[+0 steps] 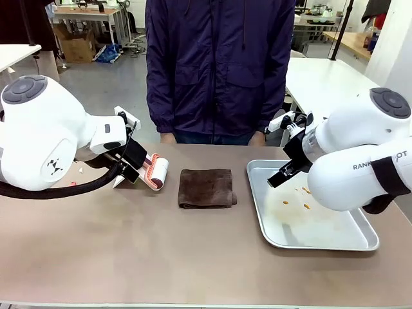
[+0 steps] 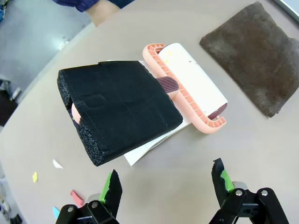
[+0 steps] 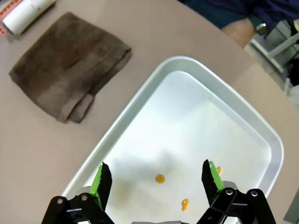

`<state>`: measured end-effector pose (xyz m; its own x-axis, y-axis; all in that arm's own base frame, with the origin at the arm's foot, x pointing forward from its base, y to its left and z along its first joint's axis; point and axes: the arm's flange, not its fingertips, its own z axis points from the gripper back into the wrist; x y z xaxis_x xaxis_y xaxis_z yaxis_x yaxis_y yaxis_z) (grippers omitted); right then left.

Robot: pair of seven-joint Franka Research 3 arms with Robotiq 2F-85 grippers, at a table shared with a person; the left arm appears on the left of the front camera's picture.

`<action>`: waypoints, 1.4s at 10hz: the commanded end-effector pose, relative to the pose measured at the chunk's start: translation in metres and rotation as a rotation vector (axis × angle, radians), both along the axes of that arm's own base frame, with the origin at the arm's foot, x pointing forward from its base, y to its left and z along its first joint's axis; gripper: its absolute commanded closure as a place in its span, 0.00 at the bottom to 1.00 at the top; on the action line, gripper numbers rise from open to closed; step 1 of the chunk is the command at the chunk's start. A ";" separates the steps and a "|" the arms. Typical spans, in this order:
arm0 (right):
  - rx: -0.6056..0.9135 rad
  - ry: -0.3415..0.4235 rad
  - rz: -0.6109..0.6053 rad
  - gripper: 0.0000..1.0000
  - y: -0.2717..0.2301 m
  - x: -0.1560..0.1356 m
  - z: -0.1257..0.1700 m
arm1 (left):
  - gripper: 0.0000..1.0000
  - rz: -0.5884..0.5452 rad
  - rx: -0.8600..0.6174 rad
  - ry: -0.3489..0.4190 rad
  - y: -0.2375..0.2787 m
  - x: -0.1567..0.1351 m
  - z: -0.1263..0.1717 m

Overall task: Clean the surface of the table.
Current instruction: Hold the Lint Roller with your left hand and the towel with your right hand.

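Observation:
The beige-brown table (image 1: 161, 257) carries a lint roller (image 1: 156, 172) at the left, with a white roll (image 2: 194, 86), a pink frame and a thick black foam handle (image 2: 119, 109). My left gripper (image 2: 168, 184) is open, just short of that handle and holding nothing; it hangs beside the roller (image 1: 129, 168). A folded brown cloth (image 1: 206, 188) lies mid-table (image 3: 70, 65). My right gripper (image 3: 156, 179) is open and empty above the silver tray (image 3: 187, 121), near its far left corner (image 1: 278, 177).
The tray (image 1: 259, 206) holds a few orange drops (image 3: 160, 178). Small coloured paper scraps (image 2: 56, 163) lie on the table left of the roller. A person (image 1: 219, 64) in a dark jacket stands at the far edge, hands at the table rim.

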<state>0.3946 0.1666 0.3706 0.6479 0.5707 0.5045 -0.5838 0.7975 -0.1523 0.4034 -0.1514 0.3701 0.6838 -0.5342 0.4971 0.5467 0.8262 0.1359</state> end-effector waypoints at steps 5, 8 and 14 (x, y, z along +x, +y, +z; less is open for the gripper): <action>-0.008 0.271 -0.075 0.00 -0.021 -0.027 0.042 | 0.00 0.039 -0.040 0.258 0.024 -0.035 0.045; 0.202 0.362 -0.280 0.00 -0.056 -0.050 0.074 | 0.00 0.092 -0.314 0.351 0.063 -0.057 0.082; 0.979 0.456 -0.313 0.00 -0.231 -0.116 0.095 | 0.00 0.136 -0.924 0.383 0.243 -0.101 0.098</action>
<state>0.3066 -0.0382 0.5036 0.9402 -0.1000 0.3257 -0.1880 0.6451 0.7406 0.3040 0.0715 0.4819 0.9114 -0.0123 0.4112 0.3244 0.6364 -0.6998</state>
